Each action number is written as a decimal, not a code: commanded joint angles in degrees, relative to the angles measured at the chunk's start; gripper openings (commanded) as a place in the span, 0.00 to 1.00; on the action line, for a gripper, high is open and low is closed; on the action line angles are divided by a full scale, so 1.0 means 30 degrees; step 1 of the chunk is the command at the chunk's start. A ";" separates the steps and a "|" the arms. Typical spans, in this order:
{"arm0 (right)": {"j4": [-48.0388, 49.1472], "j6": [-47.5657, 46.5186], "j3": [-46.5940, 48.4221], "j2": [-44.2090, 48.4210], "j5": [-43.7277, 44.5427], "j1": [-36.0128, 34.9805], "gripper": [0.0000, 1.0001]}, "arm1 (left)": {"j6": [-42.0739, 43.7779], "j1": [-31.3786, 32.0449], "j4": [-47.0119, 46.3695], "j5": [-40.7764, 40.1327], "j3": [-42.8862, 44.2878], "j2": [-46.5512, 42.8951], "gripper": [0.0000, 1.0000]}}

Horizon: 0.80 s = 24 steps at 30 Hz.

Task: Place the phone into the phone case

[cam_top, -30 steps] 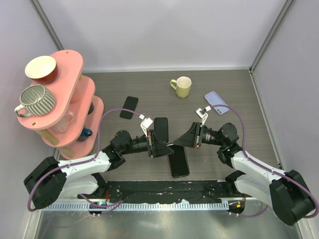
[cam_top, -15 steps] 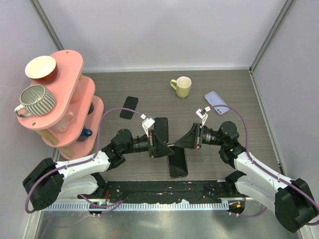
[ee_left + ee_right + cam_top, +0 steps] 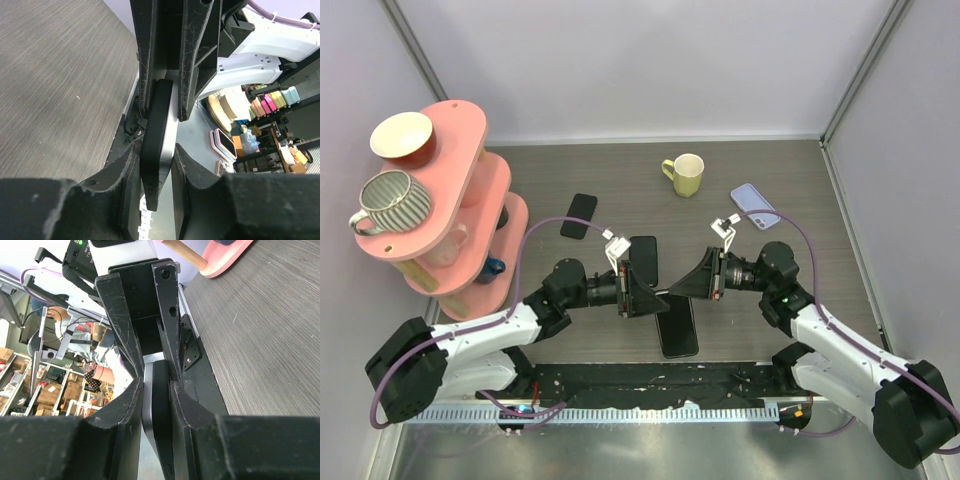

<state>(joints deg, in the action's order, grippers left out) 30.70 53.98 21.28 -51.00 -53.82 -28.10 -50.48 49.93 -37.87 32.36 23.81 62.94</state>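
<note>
**A:** Which step is in hand?

**B:** The seating step, it is judged. The phone (image 3: 678, 328) is held in the air above the front of the tabletop (image 3: 800, 180), just ahead of the arm bases, and is gripped at its far end from both sides. Its near end is clear of the surface.

**A:** How are the pincers set?

**B:** The left pincer (image 3: 655, 298) is clamped on the phone, and its fingers (image 3: 131, 170) are seen pressed against both faces. The right pincer (image 3: 675, 290) is clamped on the same end from the opposite side.

**A:** And the case?

**B:** In the wrist views the held piece is seen edge-on. The case (image 3: 154, 150) is taken to be the dark rounded layer lying against a pale face. Whether the phone is fully seated in it cannot be told. Another dark slab (image 3: 642, 255) is laid flat just behind the left pincer.

**A:** What is called for next?

**B:** Pressure is needed along the edges that have not been gripped. One pincer should be kept clamped while the other is shifted toward the near end, so that the corners can be pressed home. Both grips should not be released together.
</note>
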 commanded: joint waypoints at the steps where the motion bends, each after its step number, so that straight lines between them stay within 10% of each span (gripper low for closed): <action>1: -0.0009 0.0170 0.1315 0.0332 0.1326 -0.0068 0.01 | 0.0069 -0.0326 -0.0326 -0.0943 0.0295 0.0232 0.33; 6: 0.0987 0.1050 0.1462 0.0448 0.2646 -0.0068 0.01 | -0.0428 -0.0326 -0.1232 -0.0972 -0.0261 0.0524 0.54; 14: 0.2715 0.2074 0.1609 0.0244 0.4316 -0.0039 0.01 | -0.2009 -0.0326 -0.4981 -0.0096 -0.0965 0.2485 0.55; 17: 0.3653 0.2544 0.1579 -0.0136 0.4378 -0.0068 0.01 | -0.2654 -0.0326 -0.7322 0.0955 -0.0936 0.4037 0.36; 24: -0.0500 -0.0259 0.3365 -0.0343 0.1305 0.0020 0.52 | -0.3946 -0.0384 -1.1168 0.2718 -0.0673 0.6295 0.01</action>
<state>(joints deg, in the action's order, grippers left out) 30.20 56.99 24.67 -53.21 -44.10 -27.24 -60.34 48.90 -64.07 37.43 21.08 79.46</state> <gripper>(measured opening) 0.471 0.123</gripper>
